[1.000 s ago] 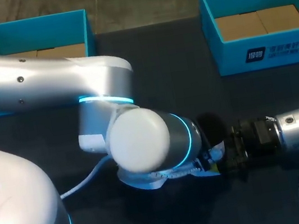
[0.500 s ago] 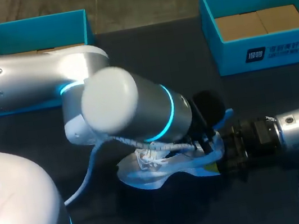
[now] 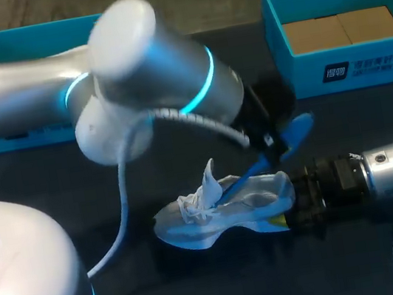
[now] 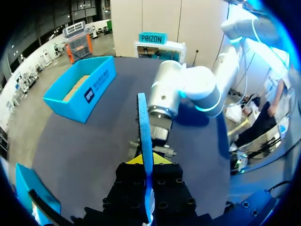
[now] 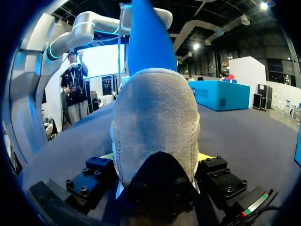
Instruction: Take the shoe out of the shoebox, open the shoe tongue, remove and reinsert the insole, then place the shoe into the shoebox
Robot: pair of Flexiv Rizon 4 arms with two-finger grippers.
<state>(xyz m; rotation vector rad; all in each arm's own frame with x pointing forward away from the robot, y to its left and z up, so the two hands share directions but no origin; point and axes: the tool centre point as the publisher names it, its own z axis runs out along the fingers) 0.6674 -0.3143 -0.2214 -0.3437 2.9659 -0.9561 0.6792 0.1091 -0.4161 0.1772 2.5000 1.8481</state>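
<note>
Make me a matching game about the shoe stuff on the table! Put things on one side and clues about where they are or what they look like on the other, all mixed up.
Things:
1. shoe
2. insole
3. right-hand box
4. table

Clues:
A. thin blue strip, pinched in the left jaws, rising out of the shoe
B. black, underneath everything
C. pale, resting on the table, heel held by the right jaws
D. blue walls, brown cardboard inside

Pairs: 1-C, 2-A, 3-D, 4-B
</note>
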